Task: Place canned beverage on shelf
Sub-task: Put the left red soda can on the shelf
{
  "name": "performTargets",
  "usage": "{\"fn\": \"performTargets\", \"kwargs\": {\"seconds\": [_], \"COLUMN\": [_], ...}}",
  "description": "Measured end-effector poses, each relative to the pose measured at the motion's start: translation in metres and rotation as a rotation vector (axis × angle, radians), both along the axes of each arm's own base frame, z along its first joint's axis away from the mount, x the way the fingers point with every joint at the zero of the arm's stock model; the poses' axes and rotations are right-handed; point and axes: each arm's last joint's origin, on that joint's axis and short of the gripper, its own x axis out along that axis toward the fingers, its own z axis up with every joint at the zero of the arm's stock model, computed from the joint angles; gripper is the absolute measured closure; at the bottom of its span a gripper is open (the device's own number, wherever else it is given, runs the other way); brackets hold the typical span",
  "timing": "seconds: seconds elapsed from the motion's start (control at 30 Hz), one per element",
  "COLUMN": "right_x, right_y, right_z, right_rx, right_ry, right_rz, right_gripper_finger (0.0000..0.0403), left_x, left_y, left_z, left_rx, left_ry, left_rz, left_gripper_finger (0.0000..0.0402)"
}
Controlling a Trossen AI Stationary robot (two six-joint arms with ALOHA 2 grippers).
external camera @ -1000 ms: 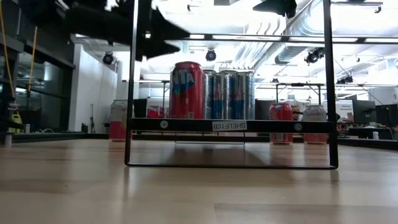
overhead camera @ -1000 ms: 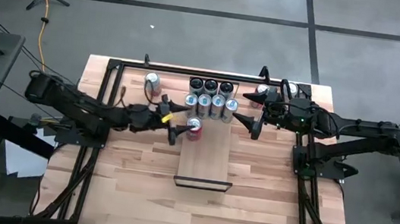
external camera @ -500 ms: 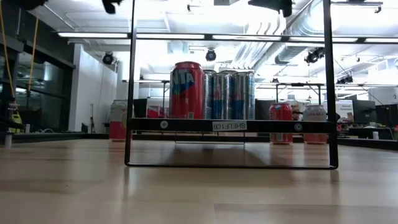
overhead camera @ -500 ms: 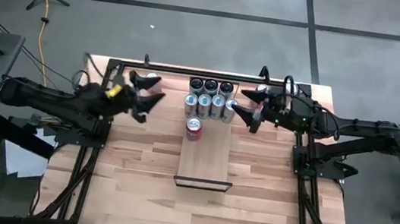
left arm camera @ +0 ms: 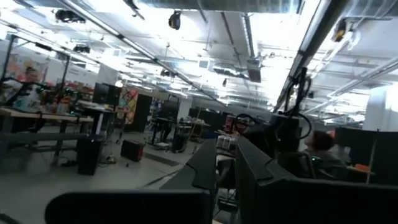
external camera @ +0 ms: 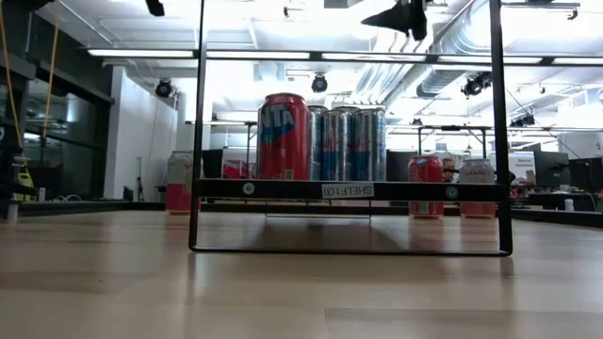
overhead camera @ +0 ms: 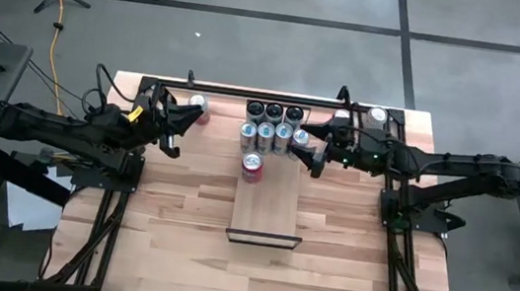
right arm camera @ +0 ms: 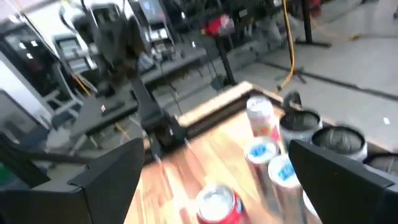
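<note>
Your shelf [overhead camera: 268, 201] sits in the middle of the worktop [overhead camera: 168, 244], running from the far side toward the near edge, and it already carries a fair stock: a row of dark-topped cans [overhead camera: 275, 111] at the far end, a row of silver cans [overhead camera: 273, 135] just in front of them, and one red can [overhead camera: 253, 166] standing upright on its left side, just ahead of the silver row. From the low view that red can [external camera: 284, 137] stands squarely on the shelf board, so judge that placement as done. Your left hand [overhead camera: 175, 127] is off to the left of the shelf near the far-left corner of the worktop, fingers closed and holding nothing; a loose can [overhead camera: 198, 107] stands on the worktop just beyond it. Your right hand [overhead camera: 317, 151] hangs just right of the silver row, fingers apart with nothing between them, as the right wrist view confirms. More cans wait at the far-right corner [overhead camera: 376, 116]. What is left, as far as you can see here: the near stretch of the shelf is bare, and the loose cans on both sides have yet to be picked up. The can beside your left hand looks like the nearest next candidate.
</note>
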Motion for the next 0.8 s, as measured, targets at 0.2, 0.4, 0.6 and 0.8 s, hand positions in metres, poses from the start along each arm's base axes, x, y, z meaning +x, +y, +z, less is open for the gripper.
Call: {"fn": "performTargets", "kwargs": {"seconds": [0.2, 0.4, 0.6, 0.8], "right_x": [0.015, 0.027, 0.047, 0.069], "right_y": [0.002, 0.01, 0.018, 0.026], "right_z": [-0.024, -0.054, -0.082, -0.106], "right_rx": [0.02, 0.068, 0.097, 0.218], "right_ry": [0.147, 0.336, 0.429, 0.412], "right_rz": [0.088, 0.232, 0.251, 0.233], "right_gripper_finger": [0.0052, 0.0238, 0.0375, 0.0398], "left_x": [0.0, 0.001, 0.001, 0.001], "left_y": [0.001, 0.001, 0.002, 0.002], "left_z": [-0.002, -0.003, -0.003, -0.005], "left_rx": [-0.02, -0.037, -0.045, -0.044], "left_ry": [0.018, 0.021, 0.026, 0.049], "left_rz": [0.033, 0.046, 0.063, 0.063], "left_gripper_finger": [0.0398, 0.04, 0.0401, 0.0401]}}
